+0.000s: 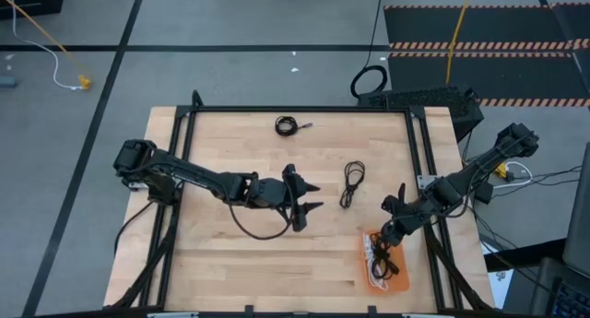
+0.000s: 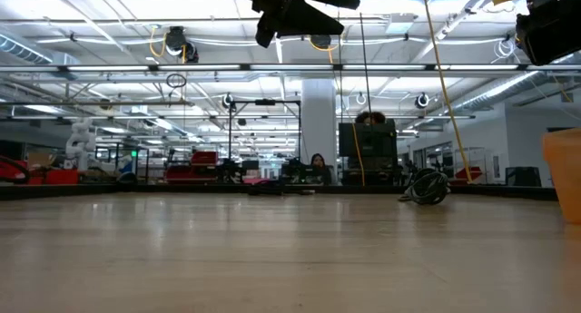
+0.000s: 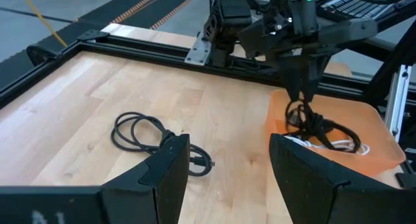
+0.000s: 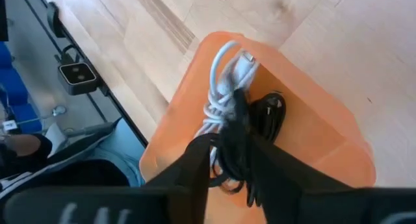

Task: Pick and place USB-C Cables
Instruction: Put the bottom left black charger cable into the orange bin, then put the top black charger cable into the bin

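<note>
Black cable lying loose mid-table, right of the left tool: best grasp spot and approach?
Take the loose black cable from straight above, across the bunched strands at its middle, where the long coil narrows. It lies flat on the table, so a side approach finds nothing to pinch. The open left tool is nearest.

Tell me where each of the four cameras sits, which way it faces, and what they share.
High: overhead, straight down on table, both arms, two loose black cables.
Low: table height, looking level into the room; arms hang at top.
Left wrist: past open left gripper toward a black cable and orange bin.
Right wrist: down onto the bin, right gripper releasing a black cable over the white cable.
Shared: both wrist views show the bin.
</note>
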Motion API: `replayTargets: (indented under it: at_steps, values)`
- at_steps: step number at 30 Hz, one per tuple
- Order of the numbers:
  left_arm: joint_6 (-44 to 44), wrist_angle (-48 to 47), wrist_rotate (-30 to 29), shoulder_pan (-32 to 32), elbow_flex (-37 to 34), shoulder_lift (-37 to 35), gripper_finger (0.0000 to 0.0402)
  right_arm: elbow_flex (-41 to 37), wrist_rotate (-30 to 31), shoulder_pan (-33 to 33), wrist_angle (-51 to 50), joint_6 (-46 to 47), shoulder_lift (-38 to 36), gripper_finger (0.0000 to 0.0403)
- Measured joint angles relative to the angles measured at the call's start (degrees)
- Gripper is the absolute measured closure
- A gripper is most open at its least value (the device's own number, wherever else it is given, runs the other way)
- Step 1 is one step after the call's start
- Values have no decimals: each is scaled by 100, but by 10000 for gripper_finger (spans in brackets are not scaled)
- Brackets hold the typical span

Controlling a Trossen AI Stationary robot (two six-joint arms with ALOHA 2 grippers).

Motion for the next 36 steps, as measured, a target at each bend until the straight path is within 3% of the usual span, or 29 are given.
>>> replayTargets:
  at_steps: [8, 18, 22, 28, 36]
  values:
    - [-131, -297, -40, 303, 7, 0, 188, 0, 28, 0, 432, -396, -141, 244]
    - [-414, -1574, -172, 1386, 7, 2, 188, 0, 774, -245, 1323, -1355, -609, 239]
    - [-337, -2240, -112, 1970, 7, 2, 188, 0, 813, -524, 1506, -1868, -716, 239]
    - [-428, -2981, 1367, 3077, 7, 11, 188, 0, 795, -1169, 1491, -2619, -737, 239]
    - [-468, -3272, 1998, 4103, 7, 11, 188, 0, 543, -2129, 1491, -3270, -745, 238]
